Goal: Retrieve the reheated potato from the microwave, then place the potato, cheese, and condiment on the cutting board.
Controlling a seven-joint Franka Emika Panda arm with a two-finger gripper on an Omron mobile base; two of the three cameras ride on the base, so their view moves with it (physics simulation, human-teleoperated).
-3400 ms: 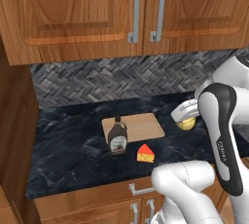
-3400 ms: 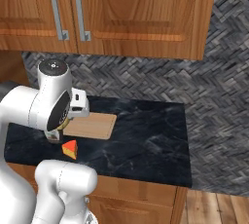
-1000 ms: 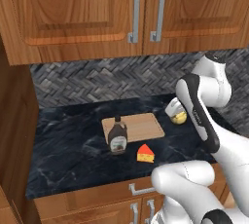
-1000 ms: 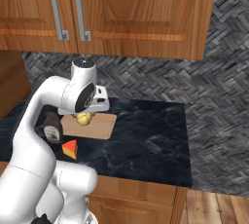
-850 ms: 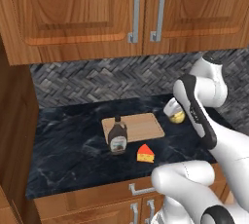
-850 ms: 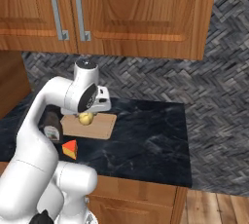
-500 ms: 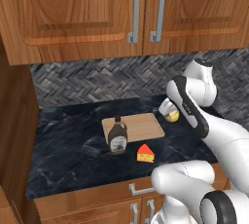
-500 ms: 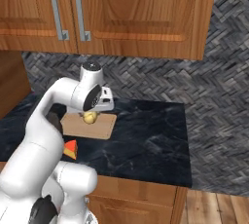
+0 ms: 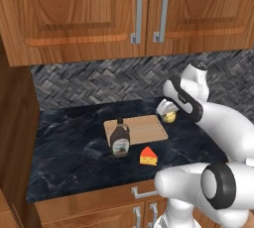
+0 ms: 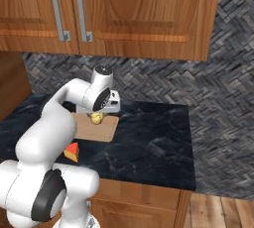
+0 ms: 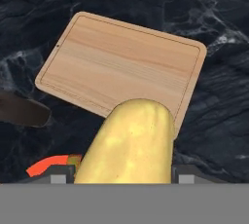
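My gripper [image 9: 168, 114] is shut on the potato [image 9: 170, 117], a yellowish lump held in the air just off the right end of the cutting board [image 9: 141, 128]. From the hand view the potato [image 11: 129, 150] hangs over the board's [image 11: 121, 69] near corner. The dark condiment bottle [image 9: 119, 140] stands upright on the counter by the board's front left corner. In front of the board lies the orange cheese wedge [image 9: 148, 156] on the counter. From the right, the potato [image 10: 96, 118] sits above the board [image 10: 101, 129]. The microwave is out of view.
Wooden wall cabinets [image 9: 144, 11] with metal handles hang above the dark marble counter [image 9: 69, 142]. A herringbone tile backsplash [image 9: 94, 83] closes the back. A wooden panel [image 9: 12, 138] walls the counter's left end. The counter stretches bare to the right [image 10: 149, 138] of the board.
The arm has carried the potato leftward toward the cutting board's right end. Bottle, cheese and board have stayed put.
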